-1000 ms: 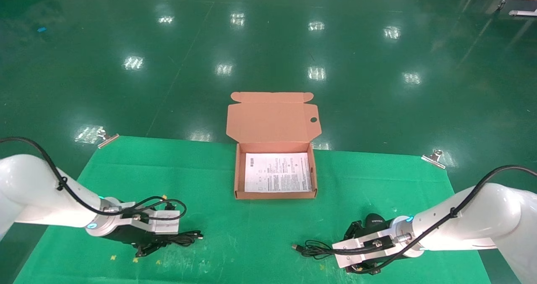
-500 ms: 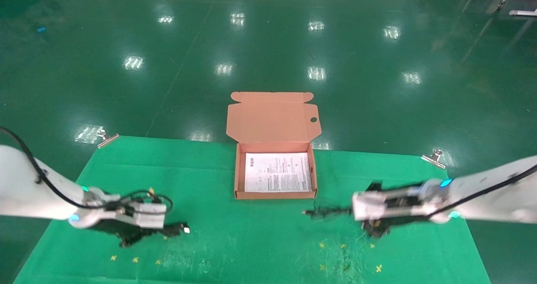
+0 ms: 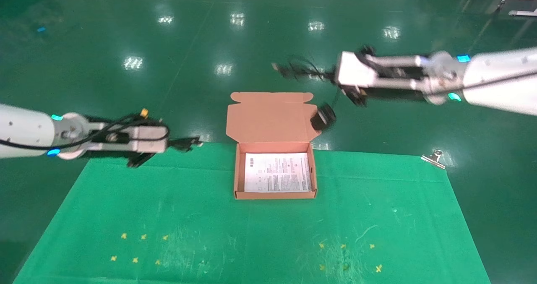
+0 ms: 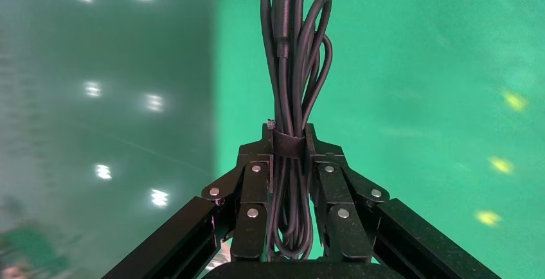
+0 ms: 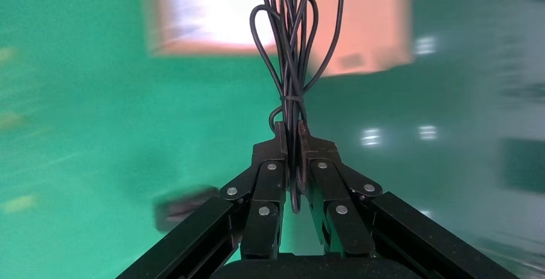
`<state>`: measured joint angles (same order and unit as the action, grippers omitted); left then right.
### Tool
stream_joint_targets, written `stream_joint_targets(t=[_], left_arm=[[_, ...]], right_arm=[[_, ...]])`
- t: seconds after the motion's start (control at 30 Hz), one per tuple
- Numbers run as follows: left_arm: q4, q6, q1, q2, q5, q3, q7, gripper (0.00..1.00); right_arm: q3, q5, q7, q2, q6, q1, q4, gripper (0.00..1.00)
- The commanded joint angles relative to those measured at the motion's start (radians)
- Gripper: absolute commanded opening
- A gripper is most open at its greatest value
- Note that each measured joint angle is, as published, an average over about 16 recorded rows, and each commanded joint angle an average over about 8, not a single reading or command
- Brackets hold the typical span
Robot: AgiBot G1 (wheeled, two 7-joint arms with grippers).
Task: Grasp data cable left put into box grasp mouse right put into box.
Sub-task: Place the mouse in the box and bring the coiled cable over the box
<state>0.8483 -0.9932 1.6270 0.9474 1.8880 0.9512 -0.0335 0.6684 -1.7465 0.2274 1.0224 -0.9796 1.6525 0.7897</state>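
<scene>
Left gripper (image 4: 288, 144), fingers pressed together on the cable (image 4: 292, 67) at its strap, carries the bundle lengthwise in the air over the mat's (image 3: 251, 233) far left edge, level with the box (image 3: 237, 173) and well to its left; a grip at the tie likely keeps the loops from spilling.

Right gripper (image 5: 292, 141) pinches the mouse's coiled cord (image 5: 292, 47), not its body, so the mouse (image 3: 324, 118) hangs below on its lead, in front of the raised lid (image 3: 268, 118) near the lid's right edge and above the box's far right corner. The coil's plug end trails left of this gripper, high over the floor (image 3: 126, 45) beyond the box.

The box stands open at the mat's far edge, holding only 1 printed sheet (image 3: 277, 171); neither item is in it yet.
</scene>
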Motion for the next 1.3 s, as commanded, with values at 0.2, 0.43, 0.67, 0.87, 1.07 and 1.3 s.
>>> stream_joint_targets(t=[0.2,0.43,0.67,0.87,1.07,1.3], left_arm=[[0.197,0.066,0.041,-0.03,0.032,-0.039,0.123,0.0],[0.24,0.11,0.07,-0.012,0.072,-0.048,0.142,0.0],[0.26,0.123,0.074,-0.014,0.09,-0.047,0.147,0.0],[0.266,0.116,0.044,-0.02,0.123,-0.029,0.171,0.0],[0.305,0.099,-0.003,-0.043,0.19,-0.006,0.234,0.0],[0.366,0.038,-0.03,-0.088,0.286,0.015,0.34,0.0]], right_arm=[[-0.049,0.068,0.082,0.142,0.072,0.127,-0.109,0.0],[-0.08,0.132,0.204,0.244,0.079,0.213,-0.27,0.0],[-0.091,0.162,0.255,0.28,0.064,0.226,-0.314,0.0],[-0.083,0.164,0.269,0.301,0.069,0.191,-0.345,0.0],[-0.062,0.172,0.281,0.325,0.08,0.148,-0.387,0.0],[0.001,0.205,0.264,0.34,0.11,0.084,-0.385,0.0]])
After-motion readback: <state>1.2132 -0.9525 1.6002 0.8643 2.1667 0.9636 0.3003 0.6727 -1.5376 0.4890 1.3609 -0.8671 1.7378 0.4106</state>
